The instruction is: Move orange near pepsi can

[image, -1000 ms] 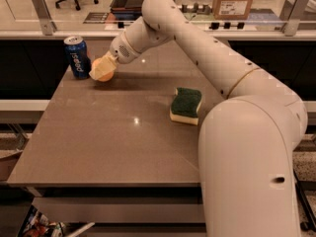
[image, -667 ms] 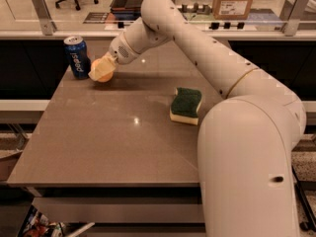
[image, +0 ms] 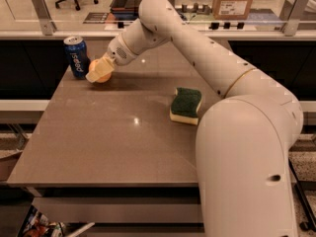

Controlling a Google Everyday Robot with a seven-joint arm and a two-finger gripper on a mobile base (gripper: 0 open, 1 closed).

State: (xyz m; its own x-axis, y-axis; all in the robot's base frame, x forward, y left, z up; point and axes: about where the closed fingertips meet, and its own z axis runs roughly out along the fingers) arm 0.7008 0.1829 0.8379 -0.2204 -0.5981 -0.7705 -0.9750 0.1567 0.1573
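The blue pepsi can (image: 76,56) stands upright at the far left corner of the table. The orange (image: 98,71) sits just right of the can, partly covered by my pale gripper fingers. My gripper (image: 98,72) reaches in from the right at the end of the white arm (image: 197,48) and sits over the orange, low at the table surface. The fingers are open over the top and right of the fruit, so only its left and lower parts show.
A green-and-yellow sponge (image: 186,105) lies on the brown table (image: 113,142) at the right middle. The arm's large white body (image: 247,167) fills the right foreground. Behind the table runs a counter with a glass rail and a cardboard box (image: 233,1).
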